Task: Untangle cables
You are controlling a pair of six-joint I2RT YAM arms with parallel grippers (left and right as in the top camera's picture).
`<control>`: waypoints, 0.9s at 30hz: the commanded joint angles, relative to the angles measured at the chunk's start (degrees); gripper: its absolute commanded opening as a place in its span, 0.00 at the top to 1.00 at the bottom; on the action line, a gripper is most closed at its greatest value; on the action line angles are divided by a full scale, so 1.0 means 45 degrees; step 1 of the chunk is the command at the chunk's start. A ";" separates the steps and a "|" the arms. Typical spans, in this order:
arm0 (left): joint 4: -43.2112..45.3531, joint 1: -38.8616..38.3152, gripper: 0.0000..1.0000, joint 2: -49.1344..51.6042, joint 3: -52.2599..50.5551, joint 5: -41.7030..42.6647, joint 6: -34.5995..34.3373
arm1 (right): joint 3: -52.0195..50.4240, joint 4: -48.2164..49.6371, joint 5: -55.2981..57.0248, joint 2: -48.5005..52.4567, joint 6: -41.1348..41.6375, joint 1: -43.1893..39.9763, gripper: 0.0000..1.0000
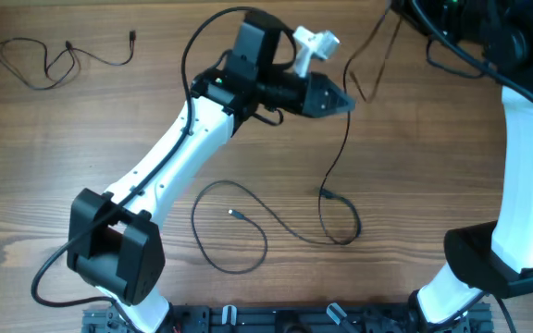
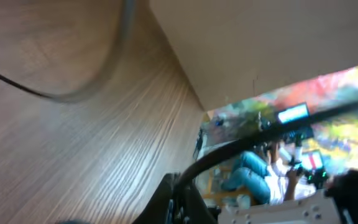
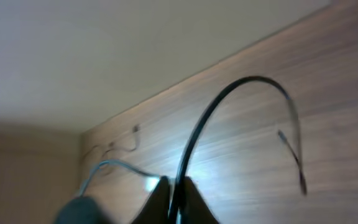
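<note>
Overhead view evenly lit and sharp, with soft shadows beneath the arms on the counter (image 1: 415, 139); both wrist views dimmer, heavily motion-blurred; near cords smeared out of focus.

I work over a brown wooden surface (image 1: 433, 166) with long, streaky grain running across it, evenly lit from above. Along its near edge runs a black rail (image 1: 276, 319). From my right wrist, the far edge of the wood meets a plain beige wall (image 3: 104, 50), and a pale sheen of light (image 3: 222, 158) lies on the boards. From my left wrist, the same beige plane sits beyond the edge, and below it is a blurred, colourful room (image 2: 340, 93) with a bright screen (image 2: 293, 114).
</note>
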 commanded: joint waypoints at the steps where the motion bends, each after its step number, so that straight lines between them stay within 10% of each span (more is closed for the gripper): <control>1: 0.0996 0.1151 0.96 -0.0738 0.0092 -0.0534 -0.3031 | 0.0165 -0.0539 0.2429 0.0083 -0.0636 -0.0029 0.42; 2: 0.1433 0.1608 0.96 -0.1141 0.0092 -0.0879 -0.3993 | 0.0165 -0.0733 0.2837 0.0083 -0.0874 -0.0029 0.17; 4: 0.3191 0.2288 0.96 -0.1919 0.0092 -0.0874 -0.6193 | 0.0165 -0.1117 0.3084 0.0097 -0.0947 -0.0029 0.00; 7: 0.8592 0.2599 0.96 -0.3152 0.0092 -0.1375 -1.0846 | 0.0165 -0.1914 0.3084 0.0136 -0.0947 -0.0024 0.00; 13: 1.2250 0.2599 0.96 -0.3716 0.0092 -0.6067 -1.6019 | -0.0044 -0.2696 0.1161 0.0189 -0.2599 -0.0024 0.00; 27: 0.9670 0.3327 0.96 -0.3716 0.0097 -0.8378 -1.4625 | -0.5333 -0.1753 -0.4333 0.0165 -0.6237 0.0894 0.00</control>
